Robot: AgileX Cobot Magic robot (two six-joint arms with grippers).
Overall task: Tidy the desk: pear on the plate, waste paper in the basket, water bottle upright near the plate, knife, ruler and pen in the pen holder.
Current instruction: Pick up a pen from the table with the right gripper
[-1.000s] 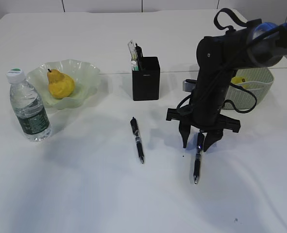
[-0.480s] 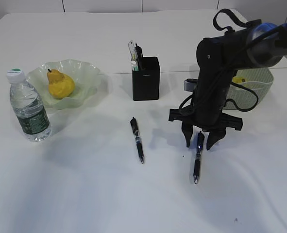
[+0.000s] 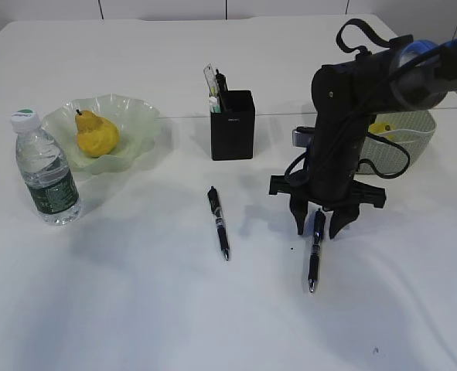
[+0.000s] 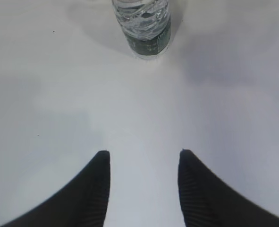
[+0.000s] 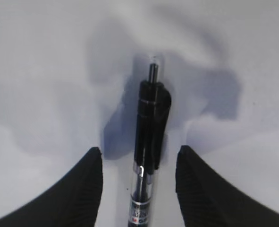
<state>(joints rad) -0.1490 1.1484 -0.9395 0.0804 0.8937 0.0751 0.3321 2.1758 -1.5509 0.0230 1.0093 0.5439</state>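
Note:
My right gripper [image 3: 318, 224] stands open, pointing down, its fingers on either side of the upper end of a black pen [image 3: 314, 255] that lies on the desk [image 3: 135, 309]. In the right wrist view the pen [image 5: 147, 142] lies between the fingers with a gap on each side of it. A second pen [image 3: 219, 222] lies left of it. The pen holder [image 3: 233, 127] holds the clear ruler [image 3: 209, 77] and dark pens; no knife can be made out. The pear [image 3: 97, 134] sits on the plate [image 3: 139, 112], and the water bottle [image 3: 46, 171] stands upright beside it. My left gripper [image 4: 144, 153] is open over bare desk, facing the bottle [image 4: 146, 28].
The basket [image 3: 406, 143] stands at the right behind my right arm, with something yellow [image 3: 380, 127] inside it. A cable loops from the arm in front of the basket. A seam crosses the desk behind the pen holder.
My right gripper has shifted slightly to the right above the pen's upper end. The pen and everything else have stayed in place.

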